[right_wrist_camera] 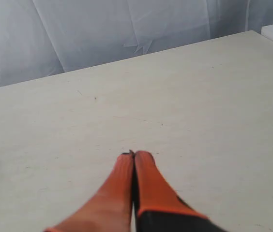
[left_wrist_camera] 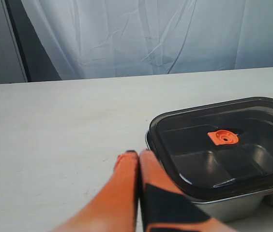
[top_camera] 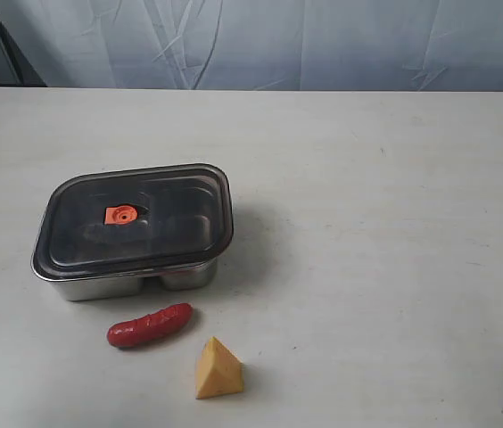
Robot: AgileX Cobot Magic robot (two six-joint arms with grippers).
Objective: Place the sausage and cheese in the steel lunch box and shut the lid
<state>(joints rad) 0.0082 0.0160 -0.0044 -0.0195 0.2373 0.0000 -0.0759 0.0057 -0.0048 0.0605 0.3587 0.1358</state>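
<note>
One each: sausage (top_camera: pixel 149 325), cheese (top_camera: pixel 218 369), box (top_camera: pixel 127 283), lid (top_camera: pixel 176 214)

The steel lunch box (top_camera: pixel 100 285) is bright polished metal, under a lid (top_camera: pixel 176 223) of smooth, glossy, smoky translucent plastic with a matt orange plastic valve (top_camera: pixel 122 215). The sausage (top_camera: pixel 149 325) has a wet-looking gloss, and the cheese (top_camera: pixel 218 370) a dull, waxy face. The surface (top_camera: pixel 394 223) is pale, matt and faintly speckled, and the far backdrop (top_camera: pixel 278 40) is creased pale cloth.

A staged test set-up is suggested: a plain pale table (top_camera: pixel 394 223) is backed by a wrinkled hung sheet (top_camera: pixel 323 45).
</note>
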